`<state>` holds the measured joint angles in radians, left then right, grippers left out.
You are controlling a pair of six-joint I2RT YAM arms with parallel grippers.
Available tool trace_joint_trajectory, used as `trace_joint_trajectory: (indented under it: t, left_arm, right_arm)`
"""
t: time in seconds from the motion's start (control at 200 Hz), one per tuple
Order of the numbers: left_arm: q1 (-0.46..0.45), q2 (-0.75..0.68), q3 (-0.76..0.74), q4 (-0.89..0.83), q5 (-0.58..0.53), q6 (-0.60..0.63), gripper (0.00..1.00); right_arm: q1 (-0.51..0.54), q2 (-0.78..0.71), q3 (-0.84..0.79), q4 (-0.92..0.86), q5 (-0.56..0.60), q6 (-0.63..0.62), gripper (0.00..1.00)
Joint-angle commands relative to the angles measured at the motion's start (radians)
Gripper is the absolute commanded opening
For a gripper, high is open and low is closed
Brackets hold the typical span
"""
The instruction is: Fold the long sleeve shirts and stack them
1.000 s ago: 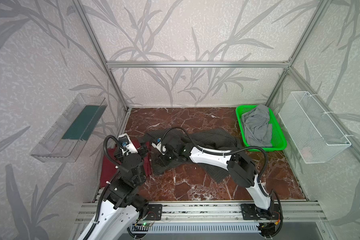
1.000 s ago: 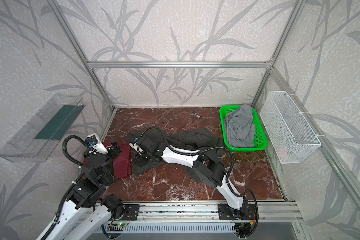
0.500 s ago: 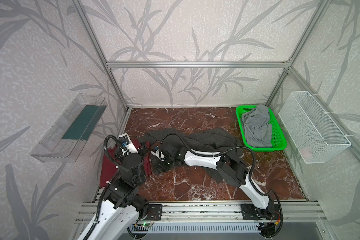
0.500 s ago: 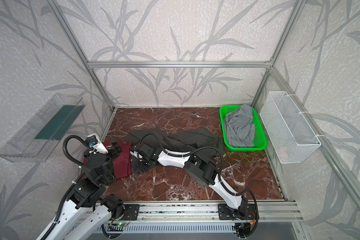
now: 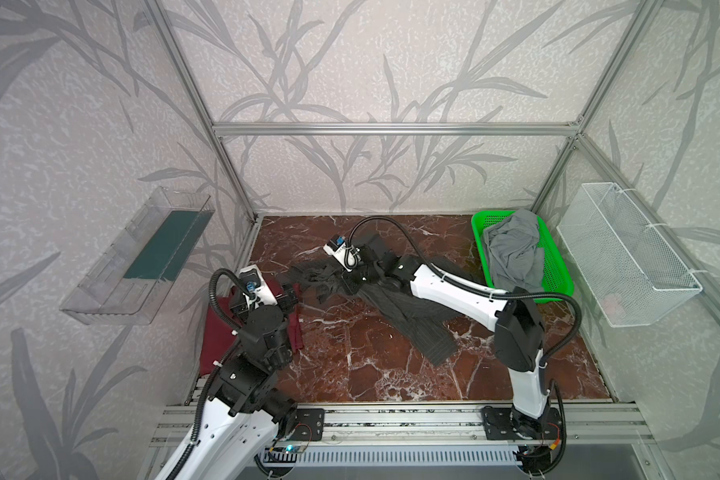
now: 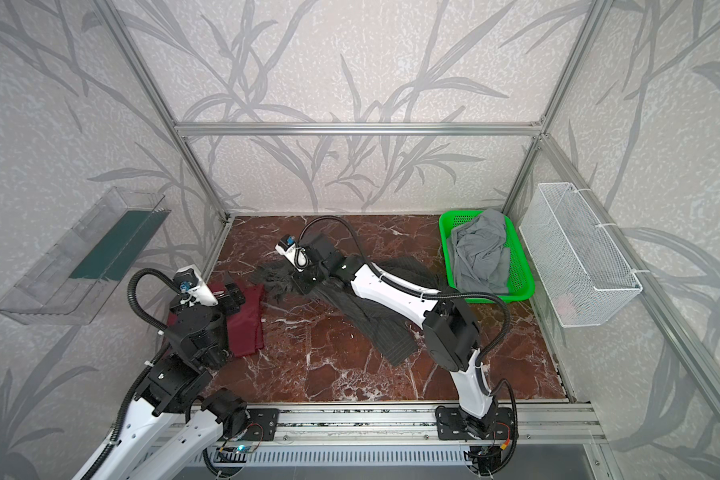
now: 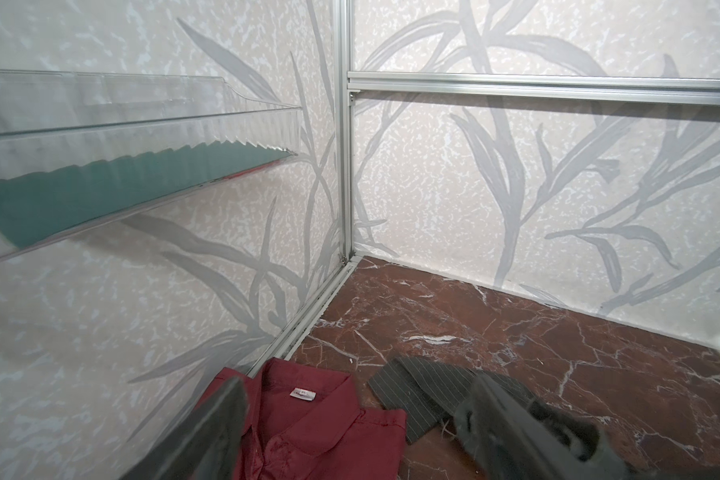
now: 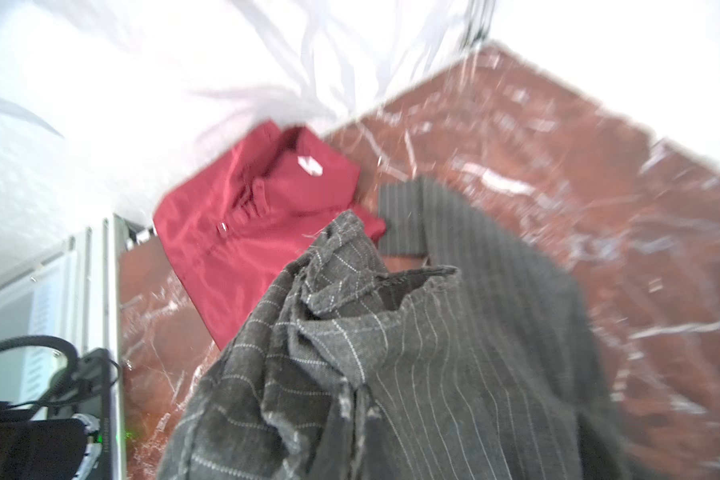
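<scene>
Cloth is bunched between the right arm's jaws, which are clamped together on an edge of the charcoal pinstriped shirt (image 8: 433,353), near the middle of both top views. I think this grip serves to pull that part out, so the shirt can be spread before folding. Its long part lies diagonally toward the lower right on the desk (image 5: 371,374). The left arm's jaws stand wide apart and hold nothing. They hover over the collar of the maroon shirt (image 7: 308,415), which lies at the desk's left edge, looks already folded, and is probably the base of the stack.
</scene>
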<state>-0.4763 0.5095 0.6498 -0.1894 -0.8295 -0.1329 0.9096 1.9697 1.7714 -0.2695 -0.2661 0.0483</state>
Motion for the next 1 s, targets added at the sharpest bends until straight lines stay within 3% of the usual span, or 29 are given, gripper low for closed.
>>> trace_joint_trajectory:
  t: [0.0, 0.22, 0.365, 0.435, 0.57, 0.705, 0.82, 0.995]
  left_arm:
    - [0.009, 0.023, 0.010, 0.008, 0.065, -0.010, 0.86]
    - [0.015, 0.023, 0.018, 0.001, 0.091, -0.004, 0.86]
    - [0.017, 0.013, 0.011, 0.006, 0.101, 0.002, 0.86]
    - [0.017, 0.012, 0.009, 0.000, 0.111, 0.002, 0.86]
    - [0.017, 0.017, 0.006, -0.022, 0.168, -0.014, 0.86]
    - [0.017, 0.060, 0.041, -0.077, 0.196, -0.046, 0.86]
    - [0.016, 0.074, 0.046, -0.088, 0.197, -0.051, 0.86]
    - [0.016, 0.080, 0.046, -0.099, 0.201, -0.052, 0.86]
  right_arm:
    - [0.019, -0.036, -0.007, -0.073, -0.079, -0.021, 0.01]
    - [0.151, -0.122, -0.273, -0.004, -0.084, 0.054, 0.14]
    - [0.159, -0.210, -0.435, 0.018, -0.063, 0.178, 0.45]
    - [0.135, -0.284, -0.509, -0.005, -0.032, 0.208, 0.52]
    - [0.029, -0.411, -0.639, -0.085, 0.139, 0.273, 0.59]
    - [-0.119, -0.454, -0.715, -0.213, 0.212, 0.334, 0.62]
    - [-0.129, -0.482, -0.776, -0.232, 0.315, 0.351, 0.66]
    - [-0.129, -0.391, -0.779, -0.283, 0.277, 0.362, 0.69]
